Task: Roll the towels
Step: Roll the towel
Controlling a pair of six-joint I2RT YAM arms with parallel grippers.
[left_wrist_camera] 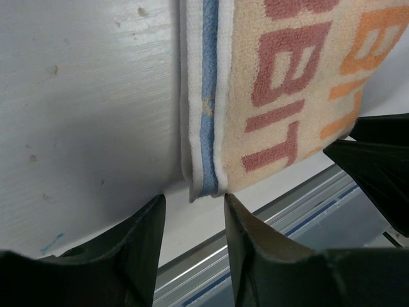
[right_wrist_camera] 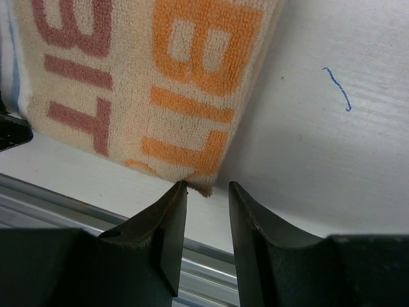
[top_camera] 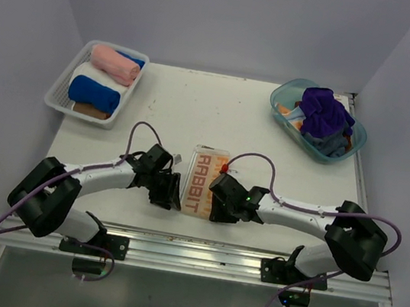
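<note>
Top external: RABBIT towel lies flat near the front edge of the table, left gripper and right gripper at its two near corners. I'd pinch both corners at equal depth, fold the edge over, then roll away in sync, or the roll goes conical. Both finger pairs parted narrowly, nothing clamped yet. Left pair has the blue-striped corner at the mouth of its gap; right pair's inner fingertip looks to touch the orange corner.
</note>
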